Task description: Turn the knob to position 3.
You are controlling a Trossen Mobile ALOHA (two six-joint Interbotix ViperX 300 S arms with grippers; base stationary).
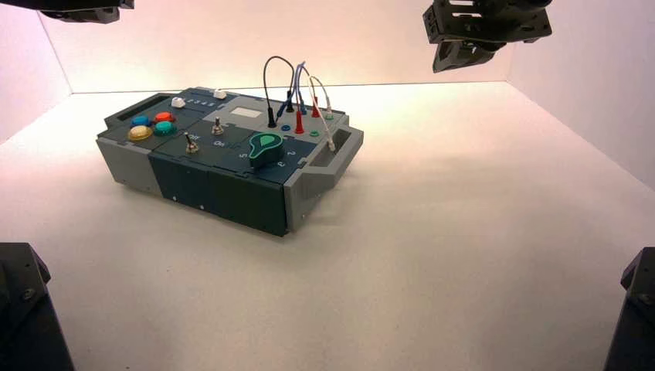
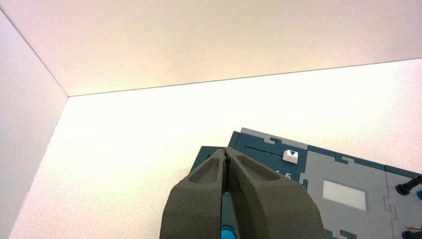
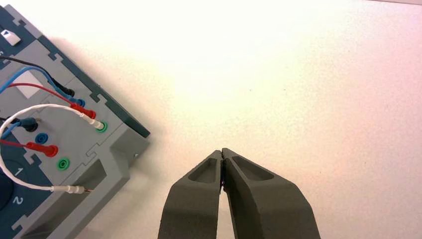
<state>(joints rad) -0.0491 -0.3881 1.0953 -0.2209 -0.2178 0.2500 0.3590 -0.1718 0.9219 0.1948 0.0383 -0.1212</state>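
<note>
Box [image 1: 232,166] on bare white tabletop [image 1: 463,232], both grippers [image 2: 226,155] [image 3: 221,152] closed, empty.

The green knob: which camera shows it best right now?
The high view: the knob shows whole on the box, its arc digits nearby. The right wrist view catches only digits 1 and 2 beside its dark edge. The left wrist view misses it.
</note>
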